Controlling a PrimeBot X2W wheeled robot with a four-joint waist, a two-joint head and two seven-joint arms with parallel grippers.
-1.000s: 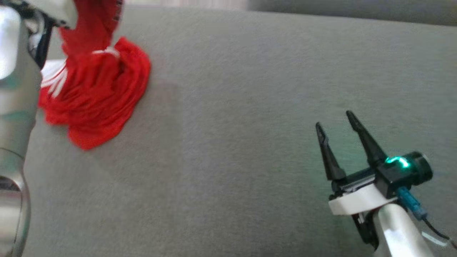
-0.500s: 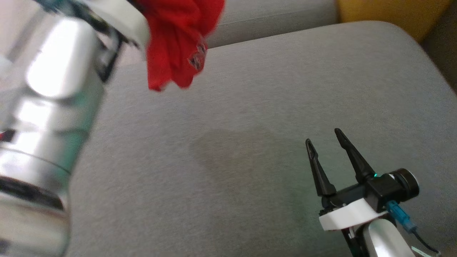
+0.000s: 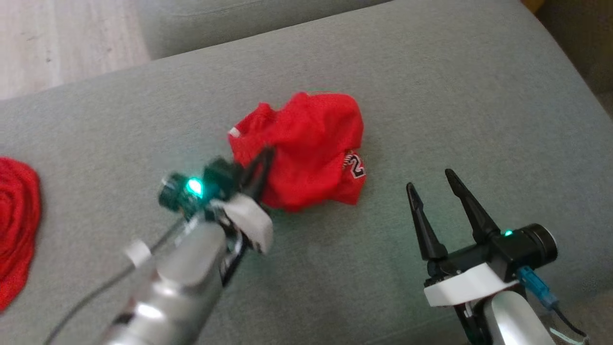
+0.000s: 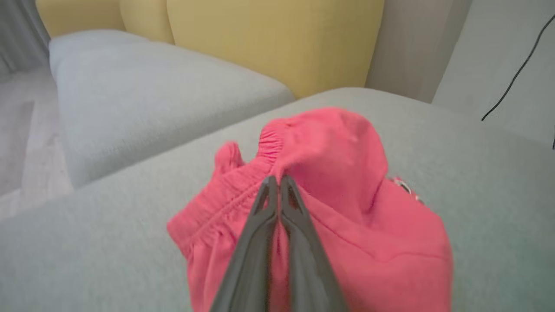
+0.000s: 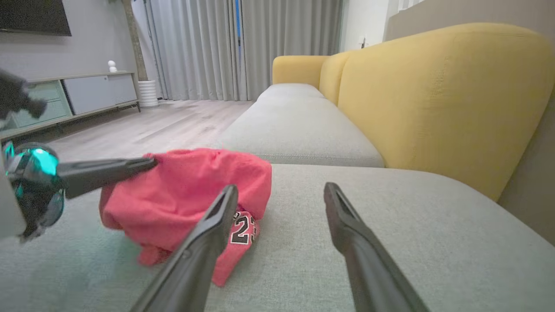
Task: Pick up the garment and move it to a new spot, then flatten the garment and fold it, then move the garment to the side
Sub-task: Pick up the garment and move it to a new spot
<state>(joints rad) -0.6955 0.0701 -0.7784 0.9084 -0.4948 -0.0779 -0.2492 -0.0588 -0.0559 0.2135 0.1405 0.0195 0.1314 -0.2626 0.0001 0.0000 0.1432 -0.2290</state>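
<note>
Head view looked down on the crumpled red jersey-knit garment (image 3: 306,139), heaped near the middle of the grey fabric sofa cushion (image 3: 455,86). A white-and-black number patch (image 3: 355,166) showed at its near right edge. The left gripper (image 3: 266,154) had its two dark fingers pressed together on a fold beside the elastic waistband (image 4: 217,197), at the heap's left side. The cloth looked settled on the cushion rather than hanging. The right gripper (image 3: 431,181) stood spread wide, holding nothing, just right of the heap and not touching it. To my eye the placing was about done. Done well, the left would let go only with the cloth fully resting. Each gripper would then take a waistband end and draw outward, low along the cushion. A second red cloth (image 3: 17,215) lay well apart at the left edge.
</note>
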